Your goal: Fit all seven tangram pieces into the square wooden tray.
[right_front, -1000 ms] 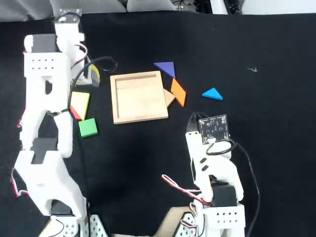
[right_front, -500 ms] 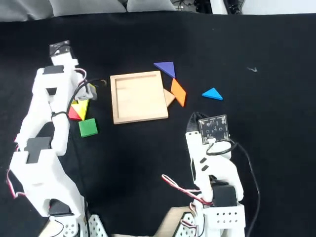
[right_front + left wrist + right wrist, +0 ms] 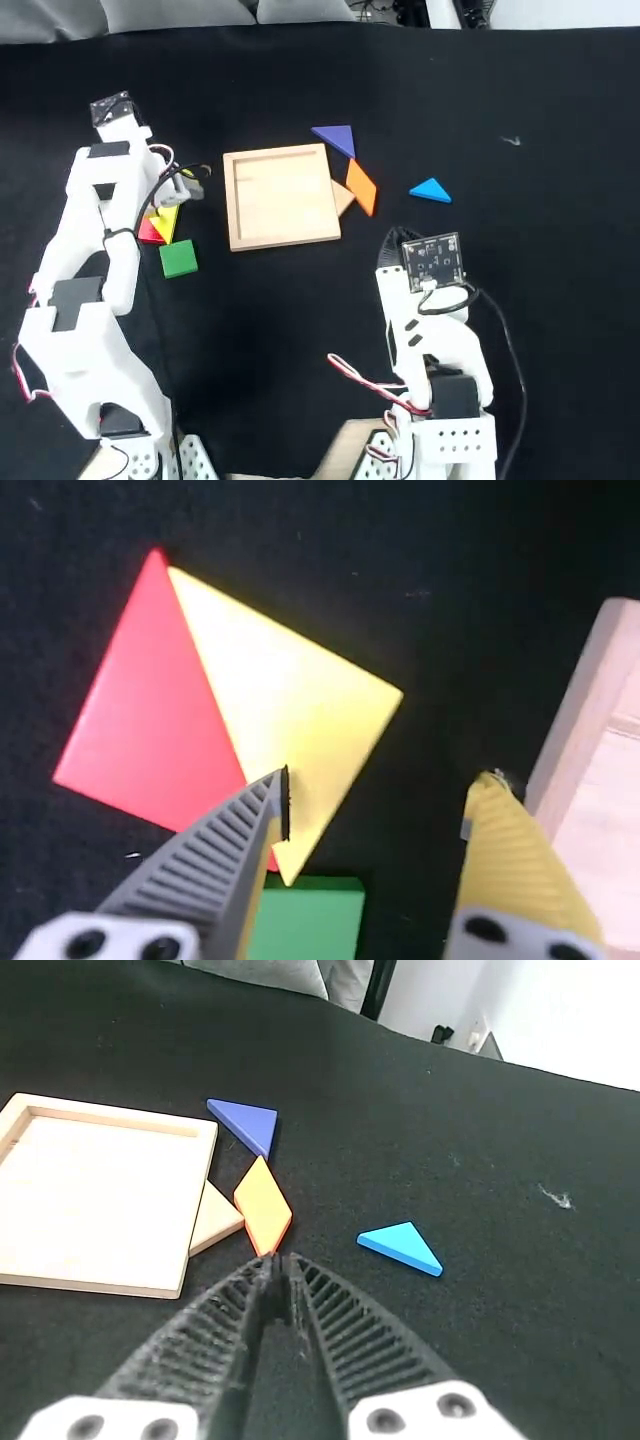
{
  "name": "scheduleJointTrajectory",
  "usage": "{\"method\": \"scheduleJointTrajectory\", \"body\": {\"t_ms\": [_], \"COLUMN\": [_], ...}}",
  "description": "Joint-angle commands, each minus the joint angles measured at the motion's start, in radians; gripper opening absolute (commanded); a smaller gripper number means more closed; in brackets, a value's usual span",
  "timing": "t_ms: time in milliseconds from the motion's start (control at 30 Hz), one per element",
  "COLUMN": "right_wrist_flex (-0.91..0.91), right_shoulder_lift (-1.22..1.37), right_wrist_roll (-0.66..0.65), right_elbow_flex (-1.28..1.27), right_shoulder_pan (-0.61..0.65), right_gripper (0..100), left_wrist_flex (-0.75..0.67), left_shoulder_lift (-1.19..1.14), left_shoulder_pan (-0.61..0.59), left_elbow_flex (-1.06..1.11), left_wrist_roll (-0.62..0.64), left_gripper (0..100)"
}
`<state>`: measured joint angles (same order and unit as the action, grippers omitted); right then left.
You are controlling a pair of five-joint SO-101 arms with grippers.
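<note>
The square wooden tray (image 3: 280,196) lies empty mid-table. Left of it lie a yellow triangle (image 3: 165,222), a red triangle (image 3: 148,231) and a green square (image 3: 178,258). My left gripper (image 3: 178,195) hangs open just above them; in the left wrist view one fingertip of the left gripper (image 3: 385,790) is over the yellow triangle (image 3: 290,705), beside the red triangle (image 3: 150,700). Right of the tray lie a dark blue triangle (image 3: 335,138), an orange parallelogram (image 3: 361,186), a tan triangle (image 3: 342,198) and a light blue triangle (image 3: 430,190). My right gripper (image 3: 275,1265) is shut, near the orange parallelogram (image 3: 263,1205).
The tray's wooden wall (image 3: 590,750) rises close beside the left gripper's yellow finger. The green square (image 3: 305,920) lies just under the left fingers. The black cloth stretches wide to the right of the light blue triangle (image 3: 400,1245).
The left arm has come down and its gripper now sits over the yellow and red triangles. The right arm and the pieces have not moved.
</note>
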<state>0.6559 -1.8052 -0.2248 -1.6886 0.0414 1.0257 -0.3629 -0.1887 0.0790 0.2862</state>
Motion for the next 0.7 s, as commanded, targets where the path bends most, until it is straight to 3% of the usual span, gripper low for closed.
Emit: {"method": "scheduleJointTrajectory", "body": {"t_ms": [0,267,533,667], "right_wrist_flex": [0.005,0.005,0.005,0.005], "right_shoulder_lift": [-0.071,-0.071,-0.071,-0.071], "right_wrist_roll": [0.002,0.002,0.002,0.002], "right_elbow_flex": [0.002,0.002,0.002,0.002], "right_shoulder_pan": [-0.011,-0.009,-0.009,-0.009], "right_gripper": [1.5,1.5,1.5,1.5], "left_wrist_flex": [-0.021,-0.044,0.143,0.170], "left_shoulder_lift": [0.051,-0.040,-0.183,-0.233], "left_shoulder_pan": [-0.035,-0.039,-0.062,-0.102], "left_elbow_flex": [-0.012,-0.059,-0.243,-0.300], "left_wrist_roll": [0.017,0.011,0.020,0.041], "left_gripper": [29,29,29,29]}}
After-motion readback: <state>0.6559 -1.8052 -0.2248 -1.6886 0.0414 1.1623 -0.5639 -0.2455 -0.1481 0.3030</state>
